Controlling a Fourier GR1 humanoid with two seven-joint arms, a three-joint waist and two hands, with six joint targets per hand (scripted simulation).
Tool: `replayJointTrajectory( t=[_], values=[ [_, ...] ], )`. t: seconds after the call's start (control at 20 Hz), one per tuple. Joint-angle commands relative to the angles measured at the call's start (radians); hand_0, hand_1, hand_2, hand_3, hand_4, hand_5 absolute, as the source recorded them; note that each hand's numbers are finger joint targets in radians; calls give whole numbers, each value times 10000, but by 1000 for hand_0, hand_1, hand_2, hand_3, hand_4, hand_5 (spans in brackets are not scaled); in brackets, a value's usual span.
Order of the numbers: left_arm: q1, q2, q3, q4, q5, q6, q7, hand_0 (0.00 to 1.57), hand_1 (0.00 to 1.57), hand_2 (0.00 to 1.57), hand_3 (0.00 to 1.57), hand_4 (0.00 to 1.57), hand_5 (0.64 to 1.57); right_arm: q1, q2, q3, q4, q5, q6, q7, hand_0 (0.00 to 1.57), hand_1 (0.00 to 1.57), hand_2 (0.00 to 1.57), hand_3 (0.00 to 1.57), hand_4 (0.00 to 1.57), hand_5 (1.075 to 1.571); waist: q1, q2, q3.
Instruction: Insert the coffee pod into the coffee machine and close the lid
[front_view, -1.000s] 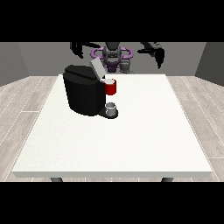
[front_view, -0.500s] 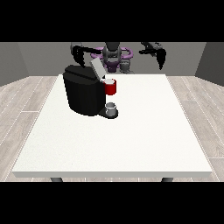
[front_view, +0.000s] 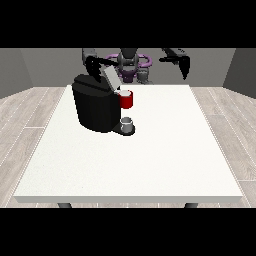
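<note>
A black coffee machine (front_view: 94, 107) stands on the left half of the white table (front_view: 165, 150). Its grey lid (front_view: 111, 78) is tilted up and open above a red head (front_view: 126, 99). A small grey pod-like cylinder (front_view: 127, 122) sits on the machine's base under that head. The hand at the view's left (front_view: 91, 64) hovers just behind the machine's top, close to the lid, with the machine partly hiding it. The hand at the view's right (front_view: 185, 65) hangs in the air past the table's far edge, fingers pointing down, holding nothing.
The robot's torso (front_view: 129, 67) stands behind the table's far edge. Bare tabletop stretches from the machine to the front and right edges. Wooden floor surrounds the table.
The hand at the view's left has come in and down towards the back of the machine's lid. The hand at the view's right has shifted slightly outward, its fingers now pointing down.
</note>
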Motion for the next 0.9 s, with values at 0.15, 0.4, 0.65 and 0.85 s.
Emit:
replayJointTrajectory(
  t=[0.15, 0.4, 0.65, 0.85],
  values=[
    [452, 780, 405, 366, 258, -359, -707, 0, 0, 0, 0, 0, 1571, -385, 189, 77, 332, 206, -69, -137, 0, 0, 0, 0, 40, 1571, -82, 290, 8],
    [381, 261, -253, -138, -4, 30, -572, 0, 0, 0, 0, 0, 1571, -1082, -164, -306, 1015, 136, 91, -219, 0, 0, 0, 0, 0, 1571, 234, 552, 9],
    [2, 827, 421, 385, 464, 41, -325, 0, 0, 0, 0, 24, 1571, -723, 419, 306, 793, 480, 44, -419, 0, 0, 0, 0, 0, 1571, -211, 389, 8],
    [-116, 37, -439, -102, 13, 669, 159, 0, 0, 0, 0, 192, 1571, -1843, 303, 100, 1255, 587, -261, 217, 0, 0, 0, 0, 77, 1571, 183, 382, 9]
  ],
)
